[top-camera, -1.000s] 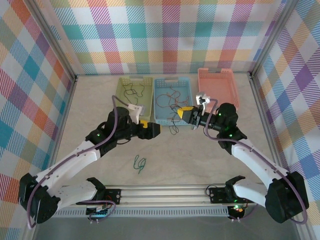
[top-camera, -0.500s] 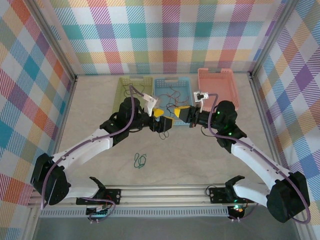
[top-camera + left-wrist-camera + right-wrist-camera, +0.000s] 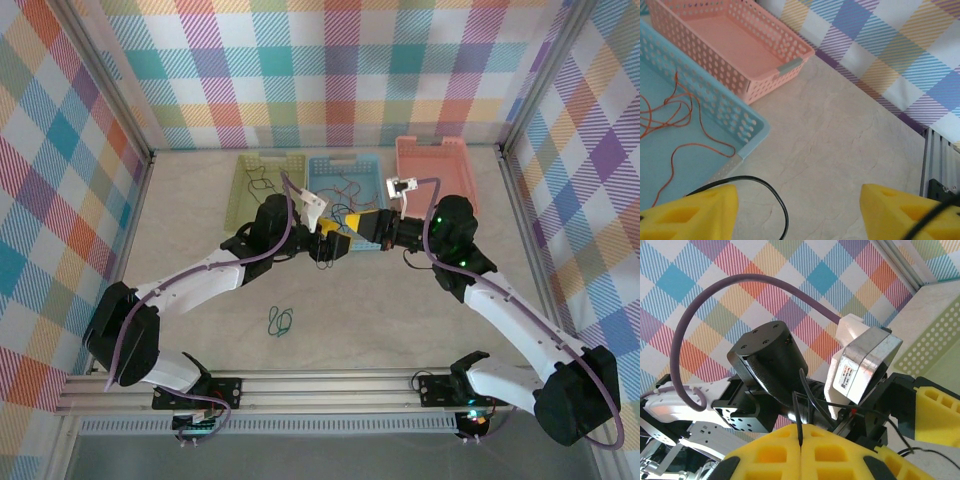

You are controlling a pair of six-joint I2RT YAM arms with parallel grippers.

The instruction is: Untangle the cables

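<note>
Plaid backdrop [image 3: 700,285]; dark cable [image 3: 799,415], end unseen, between right gripper [image 3: 801,450] pads.

The top external view looks steeply down from the 6 o'clock edge of the surface [image 3: 200,200], with the blue tray [image 3: 313,200] and pink tray [image 3: 440,175] toward 12 o'clock. The left wrist view, low and close, shares both trays at its 10 o'clock. The right wrist view, tight behind its fingers [image 3: 770,455], faces the left arm [image 3: 765,365].
</note>
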